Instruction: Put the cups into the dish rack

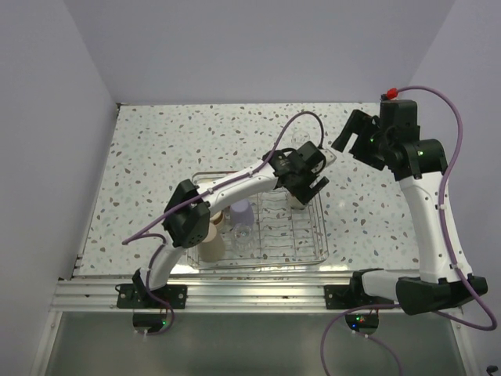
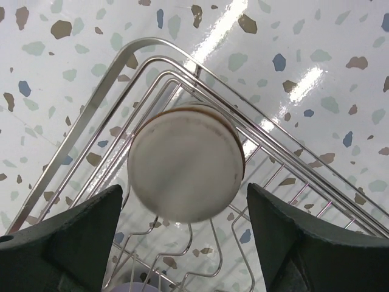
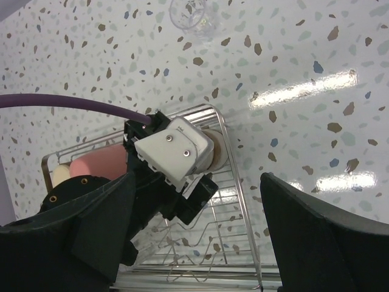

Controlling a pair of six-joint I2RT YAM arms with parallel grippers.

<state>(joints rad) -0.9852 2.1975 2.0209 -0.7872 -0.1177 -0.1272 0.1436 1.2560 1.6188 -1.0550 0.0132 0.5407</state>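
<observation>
The silver wire dish rack [image 1: 322,239] lies mid-table. My left gripper [image 1: 308,188] is open over its far right corner. In the left wrist view a short cream cup [image 2: 185,161] stands upside down in that corner of the rack [image 2: 91,109], pale base up, between my spread fingers [image 2: 67,237] and touching neither. A lavender cup [image 1: 241,210], a tall tan cup [image 1: 213,244] and a clear cup [image 1: 244,235] stand at the rack's left. The right wrist view shows a red-pink cup [image 3: 100,163] in the rack. My right gripper [image 1: 350,135] is open and empty, raised beyond the rack's right corner.
A clear cup [image 3: 191,18] stands on the speckled table beyond the rack. The left arm [image 1: 235,184] stretches across the rack from its near left. Walls close the table at the back and both sides.
</observation>
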